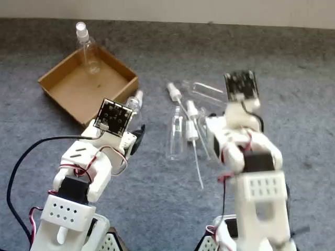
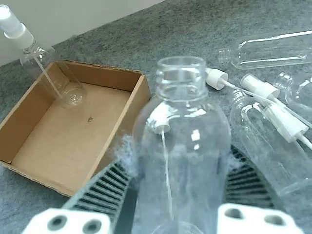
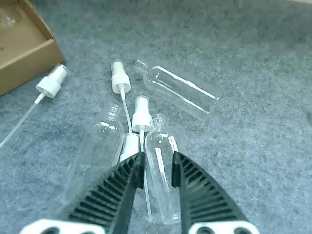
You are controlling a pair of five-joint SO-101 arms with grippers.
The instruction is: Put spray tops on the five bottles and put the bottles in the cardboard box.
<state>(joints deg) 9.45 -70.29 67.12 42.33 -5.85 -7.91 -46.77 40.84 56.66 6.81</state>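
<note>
My left gripper (image 2: 178,187) is shut on a clear bottle (image 2: 181,141) with an open neck and no spray top. In the high view this bottle (image 1: 135,101) is held beside the near right corner of the cardboard box (image 1: 57,83). A bottle with a spray top (image 1: 88,49) leans in the box's far corner. My right gripper (image 3: 157,163) hangs well above the pile, jaws open by a narrow gap over a lying bottle (image 3: 161,170) and a spray top (image 3: 141,111). Other spray tops (image 3: 119,80) (image 3: 51,84) and an uncapped bottle (image 3: 180,92) lie around.
Everything rests on grey carpet (image 1: 293,78). The box wall (image 2: 134,109) stands close to the held bottle. Several loose bottles and long-tubed spray tops (image 1: 183,120) crowd the middle between the arms. A black cable (image 1: 21,157) curves by the left arm's base.
</note>
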